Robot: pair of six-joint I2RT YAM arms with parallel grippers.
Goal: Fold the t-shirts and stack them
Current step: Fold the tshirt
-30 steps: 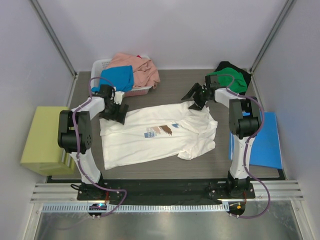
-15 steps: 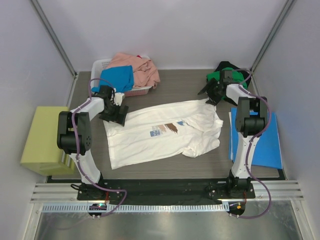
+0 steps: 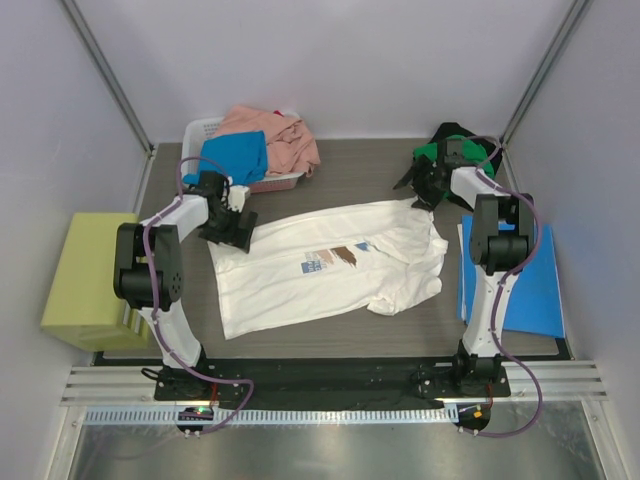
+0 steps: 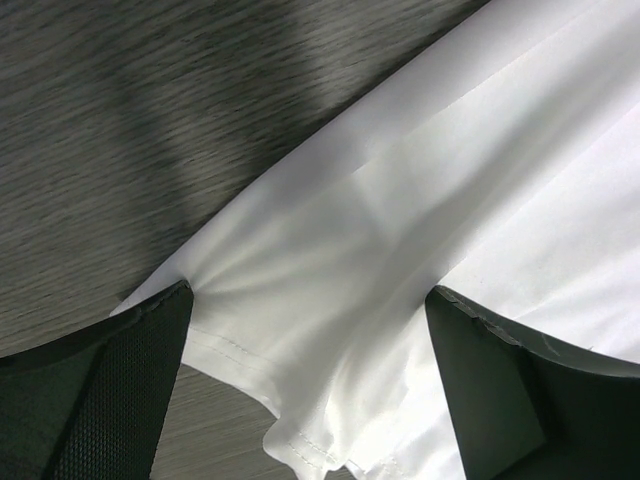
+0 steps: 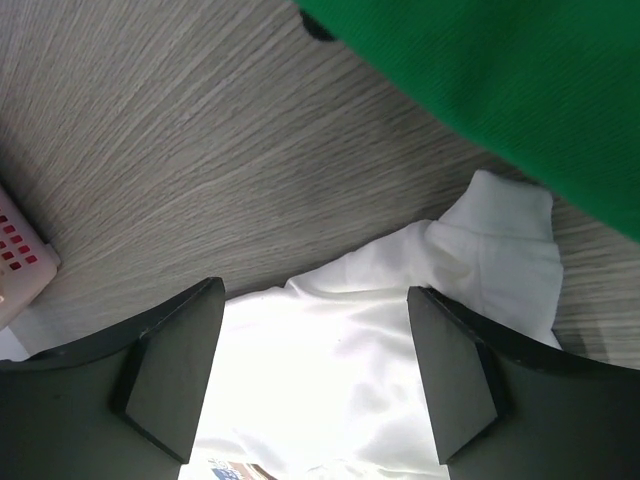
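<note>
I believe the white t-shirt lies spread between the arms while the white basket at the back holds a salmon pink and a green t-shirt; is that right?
Not quite: beside the salmon pink t-shirt the basket holds a bright blue t-shirt, not a green one, as the top external view shows. The white t-shirt does lie spread as you say.

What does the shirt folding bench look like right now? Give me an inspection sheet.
Surface: dark wood-grain table.
Job's things: white shirt spread mid-table, wrinkled; green shirt and black shirt bunched, far right corner; blue shirt and pink shirt heaped in the basket.
Clutter: blue folder right; yellow box left.
Claws: left claw open over white shirt's left end; right claw open over its far right corner.
Cables: purple cable along each arm.
Surroundings: grey walls, metal frame.
</note>
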